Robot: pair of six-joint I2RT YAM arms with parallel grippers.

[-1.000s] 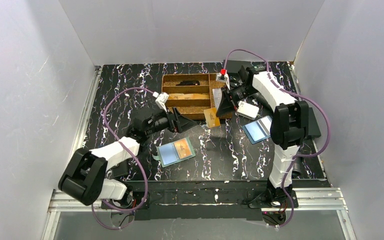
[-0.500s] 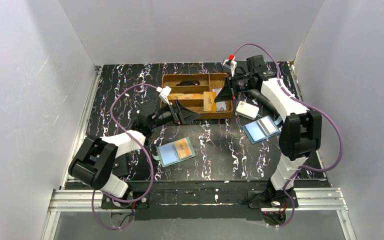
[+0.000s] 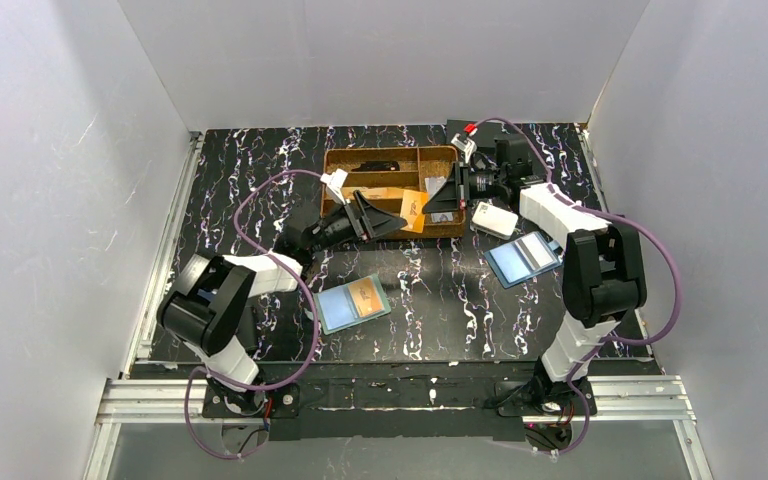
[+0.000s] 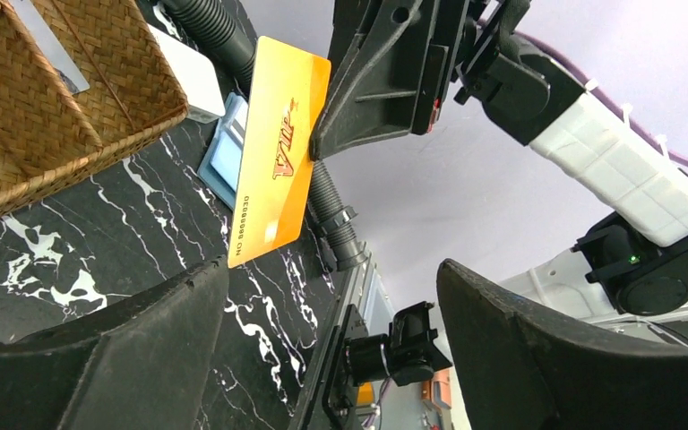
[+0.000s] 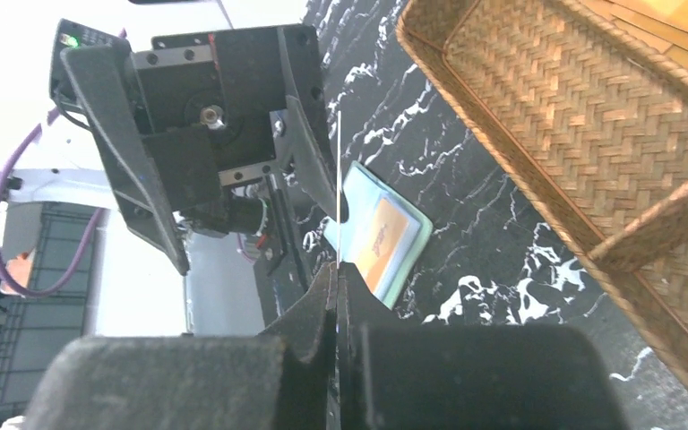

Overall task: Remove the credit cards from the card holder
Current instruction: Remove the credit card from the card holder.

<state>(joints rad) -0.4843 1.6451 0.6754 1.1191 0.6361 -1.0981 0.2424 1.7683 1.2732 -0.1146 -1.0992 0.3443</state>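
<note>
Right gripper (image 3: 430, 203): fingers pressed together, pinching orange-gold VIP card (image 4: 278, 152) by one end, in air at front rim of wicker tray (image 3: 335, 155). Left gripper (image 4: 331, 305): jaws spread wide, nothing between them, facing card.

Handover looks likely. Bring spread jaws squarely over card's free end; close before right gripper lets go. Thin card may slip or twist.

Teal card holder (image 3: 352, 303): flat on table, centre, another orange card showing in one pocket.

Obstacles: tray rim close; blue holder (image 3: 523, 258) and white box (image 3: 496, 218) beside right arm.
</note>
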